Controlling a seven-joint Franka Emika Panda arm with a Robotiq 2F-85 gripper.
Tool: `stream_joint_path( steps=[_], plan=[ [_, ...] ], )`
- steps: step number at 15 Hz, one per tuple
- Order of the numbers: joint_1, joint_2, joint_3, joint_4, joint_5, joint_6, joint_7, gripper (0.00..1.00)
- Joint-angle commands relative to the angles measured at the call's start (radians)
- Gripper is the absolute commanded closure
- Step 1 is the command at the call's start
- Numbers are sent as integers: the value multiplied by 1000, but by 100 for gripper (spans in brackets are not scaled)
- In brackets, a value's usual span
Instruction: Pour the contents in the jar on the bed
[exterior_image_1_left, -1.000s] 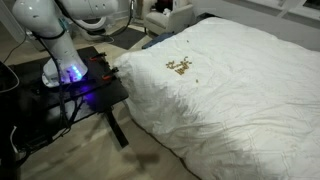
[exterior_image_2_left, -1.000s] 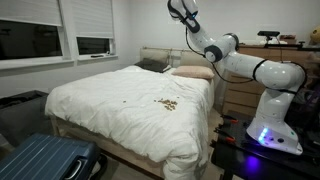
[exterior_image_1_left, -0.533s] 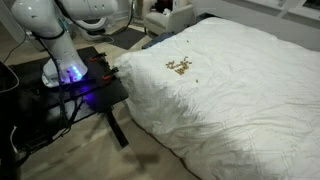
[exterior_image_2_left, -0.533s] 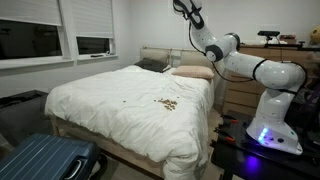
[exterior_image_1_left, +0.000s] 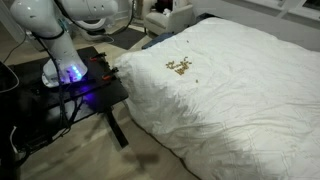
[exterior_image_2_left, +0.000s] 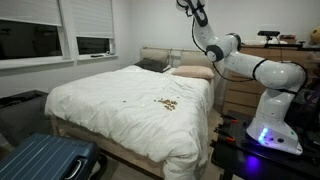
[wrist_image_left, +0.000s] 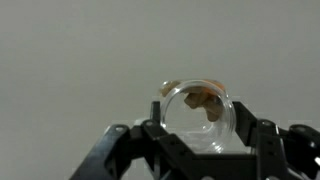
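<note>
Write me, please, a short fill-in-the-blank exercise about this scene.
1. The tan bits lie scattered on the ___ duvet of the bed.
2. In the wrist view the tool is ___ on the clear jar.
3. A few bits sit ___ the jar.
4. The robot's base glows ___.
Missing words: white; shut; inside; blue.

Shows dark windows (exterior_image_2_left: 30, 40) at ten o'clock, blue suitcase (exterior_image_2_left: 45, 160) at seven, white wall (exterior_image_2_left: 140, 25) at twelve, beige floor (exterior_image_1_left: 90, 160) at six.
</note>
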Motion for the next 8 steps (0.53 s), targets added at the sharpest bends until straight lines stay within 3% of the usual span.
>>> stream_joint_path(
  steps=[1, 4, 8],
  plan=[
    [1, 5, 0, 13, 14, 0, -15, 55],
    [10, 9, -2, 67, 16, 0, -10, 55],
    [-5, 22, -6, 19, 37, -1, -28, 55]
  ],
)
